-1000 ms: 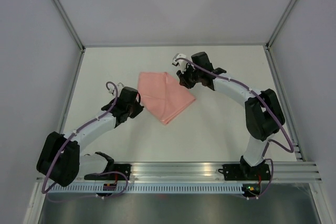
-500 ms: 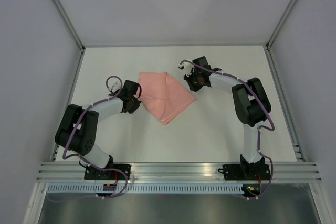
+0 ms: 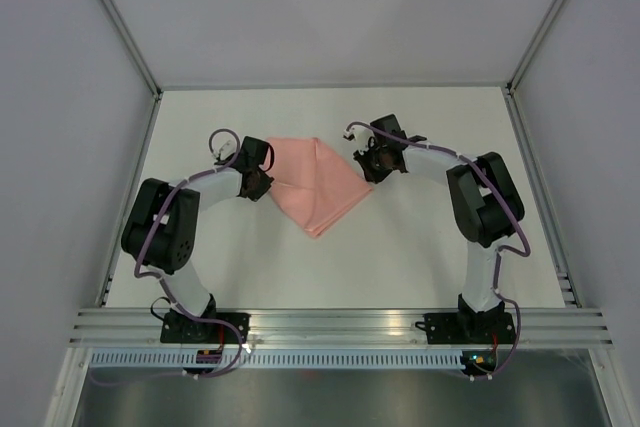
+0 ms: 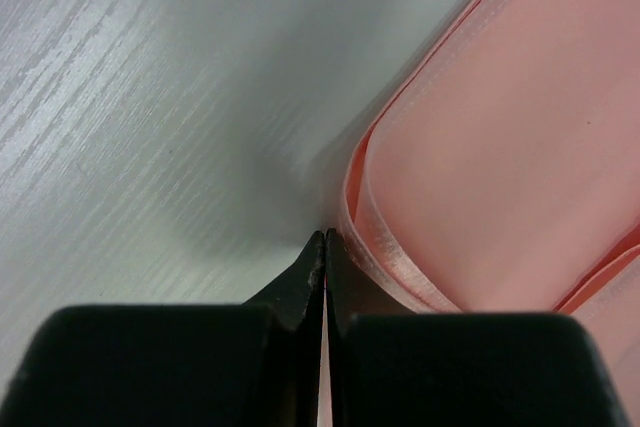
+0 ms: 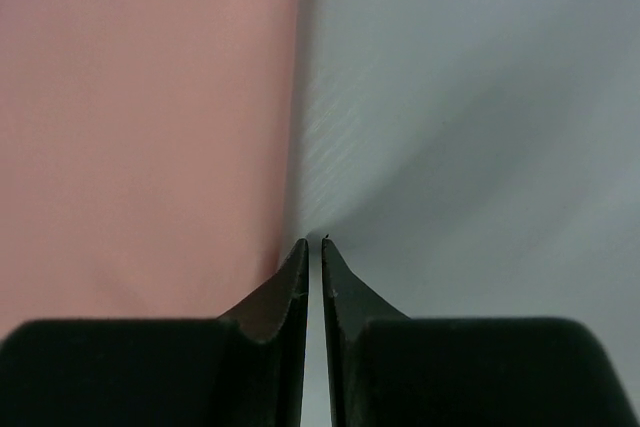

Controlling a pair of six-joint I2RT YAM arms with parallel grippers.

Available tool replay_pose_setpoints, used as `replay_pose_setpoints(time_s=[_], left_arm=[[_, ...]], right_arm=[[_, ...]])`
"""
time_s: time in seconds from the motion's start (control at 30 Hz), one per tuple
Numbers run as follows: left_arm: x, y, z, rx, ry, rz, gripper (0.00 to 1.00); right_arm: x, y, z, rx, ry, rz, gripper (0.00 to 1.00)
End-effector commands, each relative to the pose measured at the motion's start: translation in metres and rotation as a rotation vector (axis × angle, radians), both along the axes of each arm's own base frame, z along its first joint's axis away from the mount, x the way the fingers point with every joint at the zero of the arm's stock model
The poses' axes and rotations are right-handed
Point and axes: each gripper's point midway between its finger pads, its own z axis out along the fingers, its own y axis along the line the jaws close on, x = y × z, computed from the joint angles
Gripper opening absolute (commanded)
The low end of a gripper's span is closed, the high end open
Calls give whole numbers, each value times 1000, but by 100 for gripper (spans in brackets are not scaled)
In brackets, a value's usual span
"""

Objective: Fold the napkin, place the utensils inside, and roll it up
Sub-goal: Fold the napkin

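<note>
Left arm (image 3: 205,185) bent (pincer (image 4: 324,239) at napkin (image 4: 500,177)).

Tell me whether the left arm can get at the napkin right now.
Probably yes. The left claw has its tips right at the napkin's folded edge, with bare table on one side of them. The claw is shut, so it would have to open first.

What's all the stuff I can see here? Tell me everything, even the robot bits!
pale pink cloth napkin: one, pink, folded, middle of the table.
white table: one, white, under everything.
grey walls: three, pale grey, left, back and right of the table.
silver metal rail: one, silver, along the near edge.
robot arms: two, black and white, bent inward toward the napkin.
left gripper: one, black, shut, tips at the napkin's left edge.
right gripper: one, black, shut, tips at the napkin's right edge.
</note>
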Motion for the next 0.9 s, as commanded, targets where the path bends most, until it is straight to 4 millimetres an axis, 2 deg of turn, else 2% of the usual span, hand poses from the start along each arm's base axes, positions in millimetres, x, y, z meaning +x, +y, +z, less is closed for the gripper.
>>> replay_pose_setpoints(time_s=[0.0,0.17,0.2,0.27,0.3,0.5,0.73,0.8,0.87], left_arm=[[3,-1,-8,33,51,-56,2],[21,-9,-1,46,44,-118,2],[19,-10,-6,48,70,-135,2],[31,-16,1,50,60,-168,2],[32,-16,-3,56,75,-175,2],[52,-30,4,52,73,-259,2],[78,-51,-5,35,110,-380,2],[86,-57,0,33,102,-409,2],[88,-61,-6,26,121,-434,2]], right_arm=[[-14,-2,16,26,14,-2,15],[-28,0,22,53,22,23,14],[-30,0,27,60,15,27,14],[-35,0,27,63,22,36,14],[-37,1,30,72,22,44,14],[-54,2,30,66,40,82,14],[-75,5,26,46,71,117,14],[-79,4,28,42,71,117,13],[-80,3,35,42,59,118,13]])
